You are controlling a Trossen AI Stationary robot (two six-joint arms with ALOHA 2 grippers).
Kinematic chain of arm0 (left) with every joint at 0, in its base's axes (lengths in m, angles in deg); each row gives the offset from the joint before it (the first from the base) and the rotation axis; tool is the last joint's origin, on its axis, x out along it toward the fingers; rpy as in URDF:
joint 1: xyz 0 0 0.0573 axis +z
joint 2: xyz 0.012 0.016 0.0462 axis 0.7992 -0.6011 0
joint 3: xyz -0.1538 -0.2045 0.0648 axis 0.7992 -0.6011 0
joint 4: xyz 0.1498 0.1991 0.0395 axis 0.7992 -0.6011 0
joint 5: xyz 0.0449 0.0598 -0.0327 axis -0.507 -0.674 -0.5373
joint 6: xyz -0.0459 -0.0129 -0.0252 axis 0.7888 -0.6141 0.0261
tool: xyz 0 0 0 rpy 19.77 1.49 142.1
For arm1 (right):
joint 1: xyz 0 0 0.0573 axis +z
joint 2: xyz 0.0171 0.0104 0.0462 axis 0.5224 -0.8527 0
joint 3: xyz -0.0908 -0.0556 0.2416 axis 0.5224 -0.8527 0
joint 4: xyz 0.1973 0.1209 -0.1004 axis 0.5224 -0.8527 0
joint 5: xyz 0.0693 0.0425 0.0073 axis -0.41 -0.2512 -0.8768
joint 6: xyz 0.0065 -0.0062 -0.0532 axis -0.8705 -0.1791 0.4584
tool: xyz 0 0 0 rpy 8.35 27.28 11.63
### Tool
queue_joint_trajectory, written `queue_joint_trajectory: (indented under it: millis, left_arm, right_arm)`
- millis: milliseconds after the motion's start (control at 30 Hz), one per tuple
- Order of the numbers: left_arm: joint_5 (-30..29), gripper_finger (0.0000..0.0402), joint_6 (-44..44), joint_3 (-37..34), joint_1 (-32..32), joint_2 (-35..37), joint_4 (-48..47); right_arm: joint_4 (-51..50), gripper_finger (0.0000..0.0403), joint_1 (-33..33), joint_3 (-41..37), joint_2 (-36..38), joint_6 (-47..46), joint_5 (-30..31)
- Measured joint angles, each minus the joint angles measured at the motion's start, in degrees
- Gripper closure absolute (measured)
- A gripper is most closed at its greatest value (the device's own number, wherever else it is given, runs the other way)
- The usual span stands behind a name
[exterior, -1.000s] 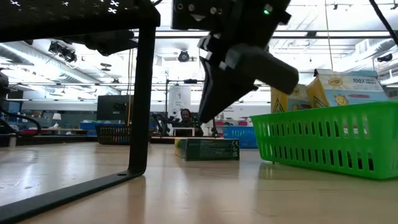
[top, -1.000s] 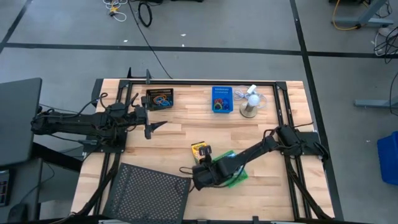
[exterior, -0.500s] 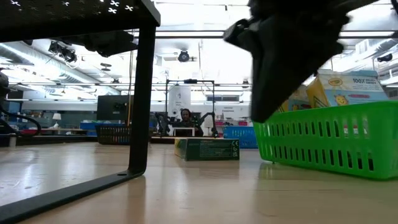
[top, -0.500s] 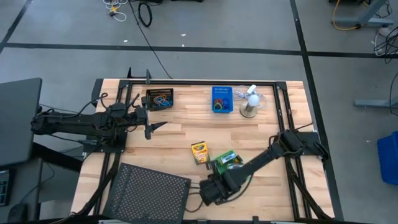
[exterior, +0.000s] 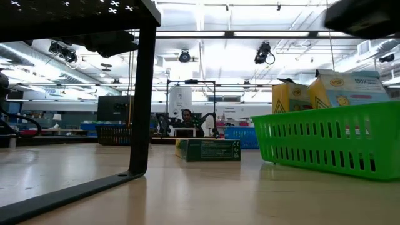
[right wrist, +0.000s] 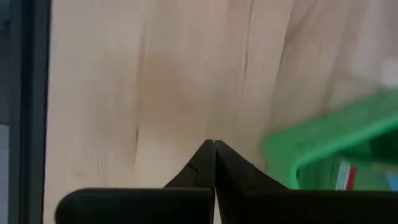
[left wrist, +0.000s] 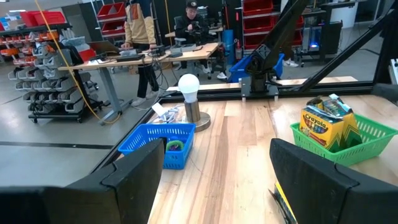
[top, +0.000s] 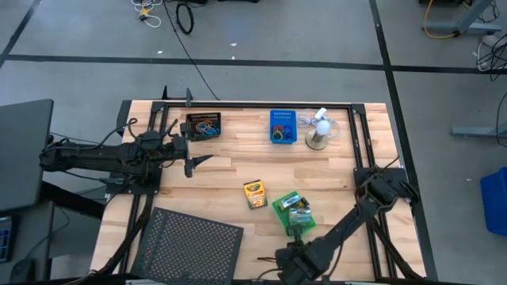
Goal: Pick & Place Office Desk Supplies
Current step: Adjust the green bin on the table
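Hovering at the near table edge, right gripper (top: 291, 265) clenched on nothing, fingertips (right wrist: 214, 149) pressed together just near of green bin (top: 293, 214). Green bin near centre, holding yellow small boxes (top: 295, 205) with white-blue faces; yellow crayon box (top: 254, 193) just left of it. Left gripper (top: 198, 158) released, held wide at far left beside black bin (top: 203, 126). Blue bin (top: 282, 127) far centre.
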Motion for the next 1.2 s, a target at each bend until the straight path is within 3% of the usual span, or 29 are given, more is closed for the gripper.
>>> queue_joint_trajectory:
  millis: [433, 633, 833, 1200]
  left_arm:
    - [-0.01, 0.0099, 0.00, 0.00, 0.00, 0.00, 0.01]
    - [-0.01, 0.0099, 0.00, 0.00, -0.01, 0.00, 0.00]
    - [-0.01, 0.0099, 0.00, 0.00, 0.00, 0.00, 0.00]
    - [0.00, 0.0099, -0.02, 0.00, 0.00, 0.00, -0.01]
  right_arm:
    - [-0.09, 0.0403, -0.94, -9.70, -0.02, -3.53, 2.83]
    - [1.18, 0.0403, -2.47, -10.53, 0.17, -1.44, 4.46]
    - [1.76, 0.0403, -5.36, -10.70, -0.09, -0.53, 10.83]
    - [-0.54, 0.0403, -10.76, -10.72, -0.09, 3.50, 12.66]
